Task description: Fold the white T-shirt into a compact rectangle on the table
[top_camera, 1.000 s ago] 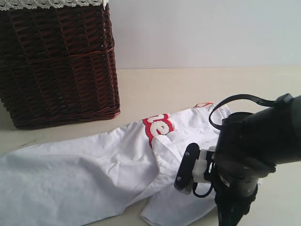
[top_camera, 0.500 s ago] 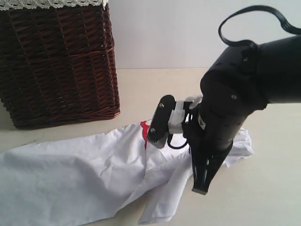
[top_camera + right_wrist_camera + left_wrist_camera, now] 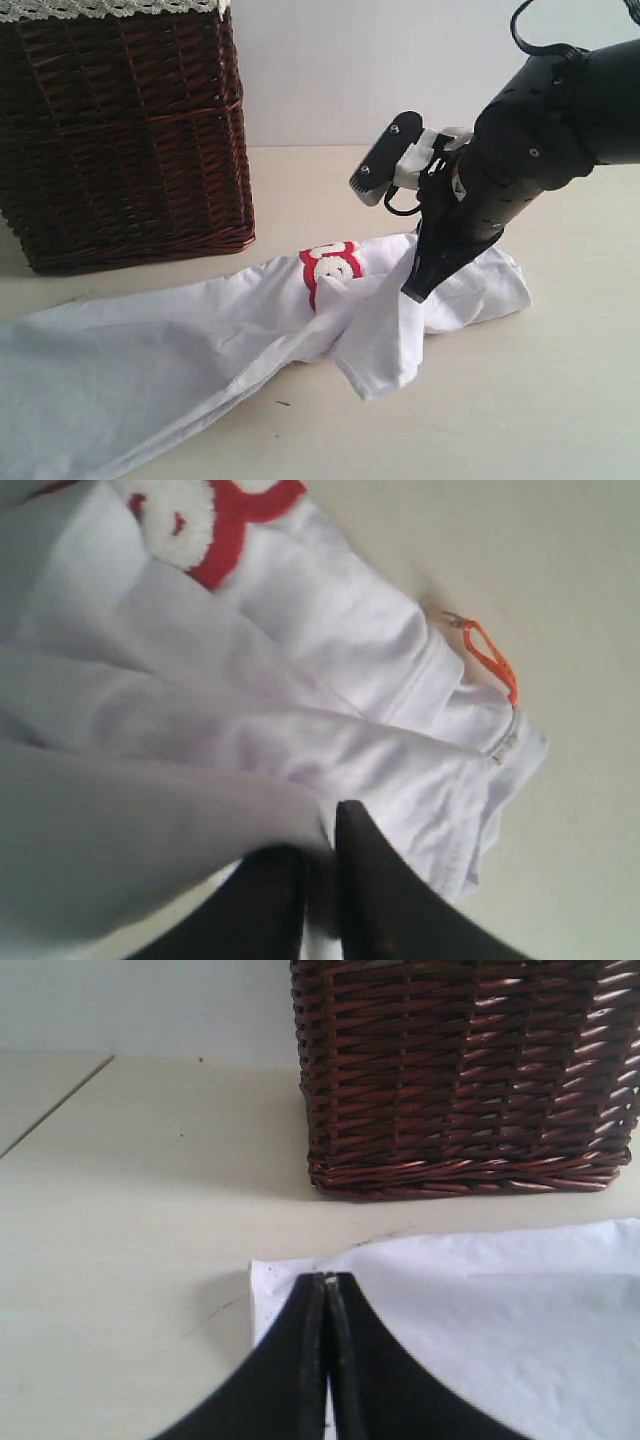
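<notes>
A wrinkled white cotton shirt (image 3: 200, 340) lies lengthwise on the cream wood-grain bench (image 3: 560, 400), collar end rightward in the exterior view. The right pincer (image 3: 415, 290) pinches a raised fold. The left pincer (image 3: 328, 1280) is pressed together at a shirt corner.

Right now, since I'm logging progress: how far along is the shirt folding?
Early. Done: nothing tidy; the white T-shirt lies long and rumpled across the table. In hand: the right tool pinches a lifted fold; the left tool sits shut at the shirt's edge. Left: every fold into a rectangle.
</notes>
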Robot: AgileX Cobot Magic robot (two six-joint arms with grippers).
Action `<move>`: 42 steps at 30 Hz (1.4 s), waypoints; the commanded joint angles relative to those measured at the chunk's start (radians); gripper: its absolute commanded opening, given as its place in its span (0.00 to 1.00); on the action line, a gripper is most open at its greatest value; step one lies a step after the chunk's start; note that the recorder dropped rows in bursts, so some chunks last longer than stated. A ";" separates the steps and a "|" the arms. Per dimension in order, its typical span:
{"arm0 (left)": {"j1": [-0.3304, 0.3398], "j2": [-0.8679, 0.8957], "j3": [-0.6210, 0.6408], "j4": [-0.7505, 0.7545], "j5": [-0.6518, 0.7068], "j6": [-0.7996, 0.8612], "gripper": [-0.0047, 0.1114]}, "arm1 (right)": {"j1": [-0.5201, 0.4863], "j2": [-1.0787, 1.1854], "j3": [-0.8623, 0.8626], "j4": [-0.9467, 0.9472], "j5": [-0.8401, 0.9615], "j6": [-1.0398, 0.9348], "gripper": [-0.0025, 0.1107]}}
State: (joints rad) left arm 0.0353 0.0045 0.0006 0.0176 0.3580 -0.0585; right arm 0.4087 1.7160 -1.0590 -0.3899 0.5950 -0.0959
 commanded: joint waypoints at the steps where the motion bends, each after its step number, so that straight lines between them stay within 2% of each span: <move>1: 0.004 -0.004 -0.001 -0.007 -0.007 0.002 0.04 | -0.039 0.080 -0.006 -0.013 -0.083 0.096 0.19; 8: 0.004 -0.004 -0.001 -0.007 -0.007 0.002 0.04 | -0.039 0.176 -0.006 -0.010 -0.103 0.127 0.25; 12: 0.004 -0.004 -0.001 -0.007 -0.007 0.002 0.04 | -0.039 0.143 -0.006 -0.010 -0.050 0.125 0.30; 16: 0.004 -0.004 -0.001 -0.007 -0.007 0.002 0.04 | -0.039 0.065 -0.006 -0.015 -0.077 0.154 0.38; 18: 0.004 -0.004 -0.001 -0.007 -0.007 0.002 0.04 | -0.039 0.029 -0.006 -0.060 -0.099 0.232 0.40; 22: 0.004 -0.004 -0.001 -0.007 -0.007 0.002 0.04 | -0.039 -0.021 -0.006 -0.280 -0.071 0.539 0.40; 25: 0.004 -0.004 -0.001 -0.007 -0.007 0.002 0.04 | -0.039 -0.033 -0.006 -0.319 -0.013 0.612 0.40; 27: 0.004 -0.004 -0.001 -0.007 -0.007 0.002 0.04 | -0.039 -0.033 -0.006 -0.258 0.048 0.560 0.40; 29: 0.004 -0.004 -0.001 -0.007 -0.007 0.002 0.04 | -0.037 -0.037 -0.006 -0.096 0.097 0.418 0.40; 36: 0.004 -0.004 -0.001 -0.007 -0.007 0.002 0.04 | -0.037 -0.110 0.003 0.544 0.084 -0.041 0.40; 38: 0.004 -0.004 -0.001 -0.007 -0.007 0.002 0.04 | -0.037 -0.107 0.024 0.617 0.123 -0.095 0.40; 42: 0.004 -0.004 -0.001 -0.007 -0.007 0.002 0.04 | -0.037 -0.071 0.091 0.560 0.112 -0.085 0.39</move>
State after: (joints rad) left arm 0.0353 0.0045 0.0006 0.0176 0.3587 -0.0585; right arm 0.3735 1.6216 -1.0042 0.1880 0.7094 -0.1606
